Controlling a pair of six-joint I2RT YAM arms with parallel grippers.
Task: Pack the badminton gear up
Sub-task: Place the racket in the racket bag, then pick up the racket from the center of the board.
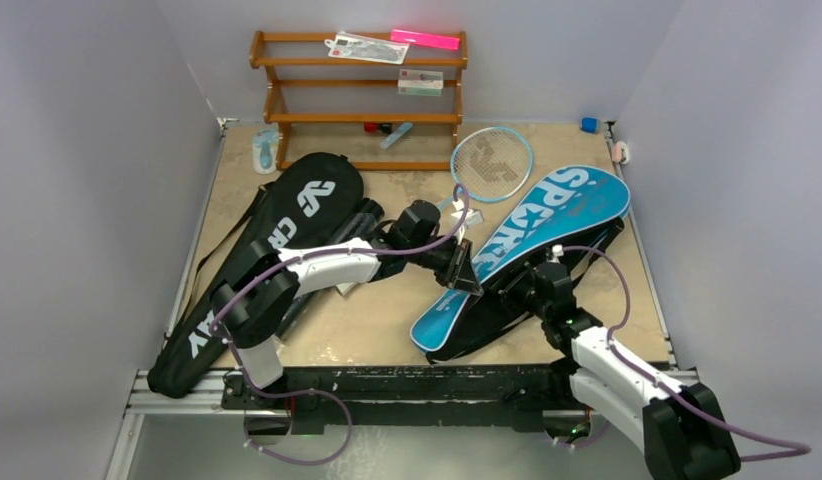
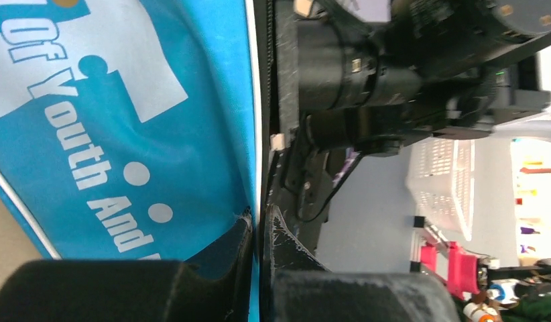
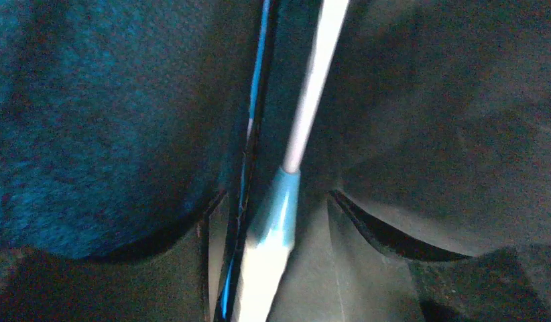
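The blue cover [image 1: 547, 215] lies slantwise on the right half of the table [image 1: 387, 320], wide end toward the far right corner and narrow end near me. Its face is smooth bright-blue cloth with white lettering and white piping, over a black underside.

My left gripper [image 1: 465, 268] sits at the blue face's right edge. In the left wrist view, the fingers [image 2: 219, 268] are pressed together on the piped edge, pinching the cloth.

My right gripper [image 1: 540, 280] is pushed in at the cover's right edge. Its wrist view is dark: blue weave on one side, black on the other, with a thin white shaft [image 3: 313, 87] running down into a light-blue cone and a white grip. The fingers [image 3: 460, 288] stand spread on either side of it, with a gap showing on the right, so they clamp nothing.

A racket [image 1: 492, 165] with a light-blue round head lies just beyond the cover. The left arm [image 1: 327, 265] crosses over its handle and hides it.

The black cover [image 1: 277, 250] lies slantwise on the left, apart from the blue one, with the left arm reaching over it.

At the back wall stands a wooden rack [image 1: 362, 90], with a pink bar [image 1: 425, 39] and clear packets [image 1: 367, 47] on its top tier.
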